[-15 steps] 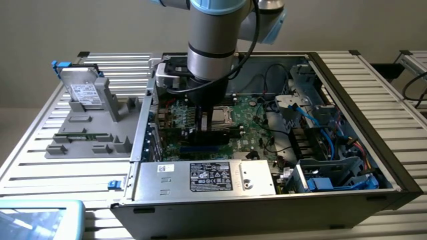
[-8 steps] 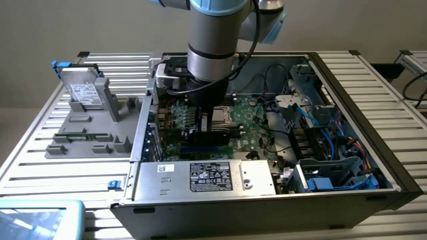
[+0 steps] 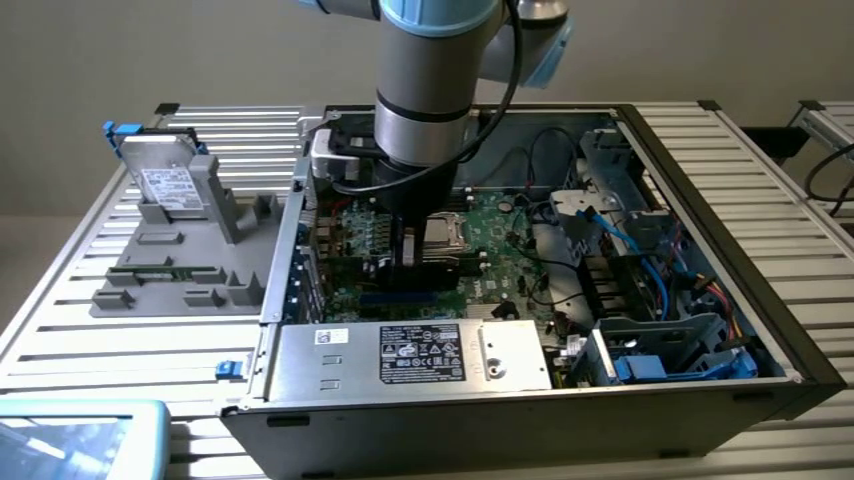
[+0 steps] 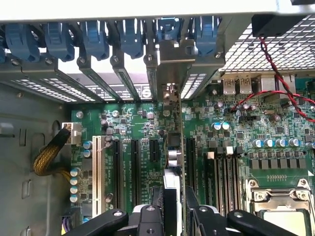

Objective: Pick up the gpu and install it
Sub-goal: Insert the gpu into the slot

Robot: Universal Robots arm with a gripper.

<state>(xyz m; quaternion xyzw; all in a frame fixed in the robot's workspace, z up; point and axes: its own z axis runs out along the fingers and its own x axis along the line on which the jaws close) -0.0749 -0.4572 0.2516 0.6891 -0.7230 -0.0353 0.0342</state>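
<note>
My gripper (image 4: 173, 211) is shut on the gpu (image 4: 173, 152), a thin card seen edge-on between the two black fingers (image 4: 147, 216). The card stands upright over the expansion slots of the green motherboard (image 4: 128, 147). Its silver end bracket (image 4: 173, 61) sits at the case's rear slot openings, between the blue retaining clips (image 4: 93, 39). Whether the card's edge is seated in a slot I cannot tell. In the exterior view the arm reaches down into the open computer case (image 3: 694, 190), with the gripper (image 3: 416, 262) low over the motherboard (image 3: 501, 240).
The power supply (image 3: 414, 355) lies along the case's near side. A drive cage with blue cables (image 3: 667, 350) is at the exterior view's right. Red and black wires (image 4: 275, 73) cross near the rear port connectors. A grey fixture (image 3: 187, 260) holding a hard drive (image 3: 167, 185) stands outside the case.
</note>
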